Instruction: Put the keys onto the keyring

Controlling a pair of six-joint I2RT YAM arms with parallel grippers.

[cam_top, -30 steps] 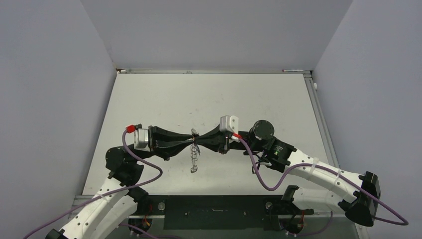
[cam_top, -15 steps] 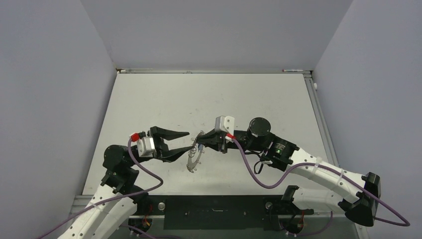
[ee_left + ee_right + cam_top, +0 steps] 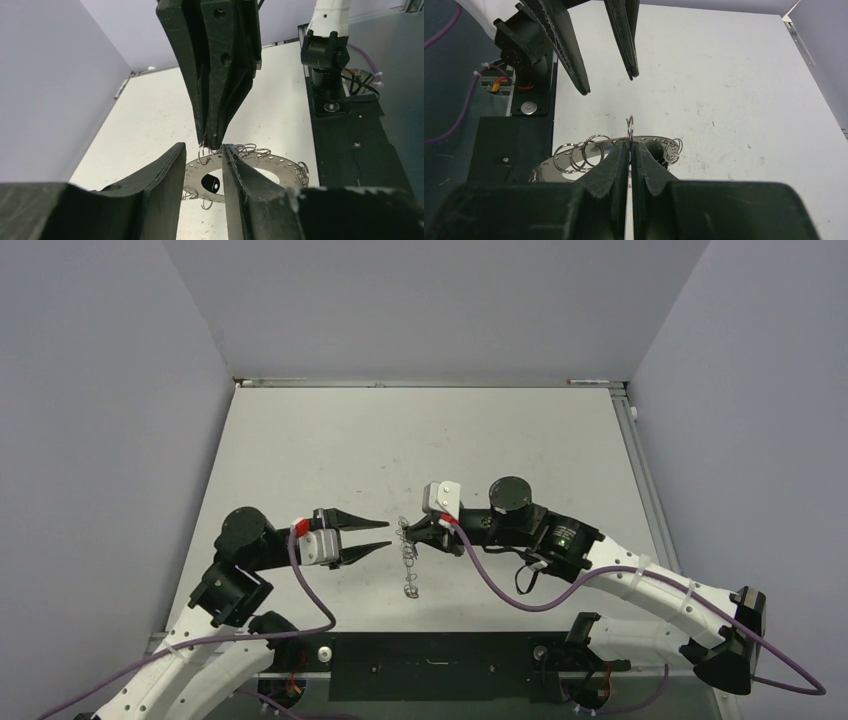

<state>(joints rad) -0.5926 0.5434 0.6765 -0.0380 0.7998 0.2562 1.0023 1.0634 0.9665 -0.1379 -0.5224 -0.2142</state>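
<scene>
Where the arms are bolted at the near edge, we see a black base plate (image 3: 430, 665). Beyond it, over the white, scuffed table (image 3: 330, 440), the left gripper (image 3: 383, 533) stands partly open and empty. Just beside it, the right gripper (image 3: 406, 531) is closed tight on one edge loop of the keyring (image 3: 409, 565), which hangs below. Plain grey walls (image 3: 430, 310) close the far side.

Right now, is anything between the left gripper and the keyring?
Nothing. The top external view shows only bare table between the open left gripper and the keyring, which hangs from the shut right gripper.
</scene>
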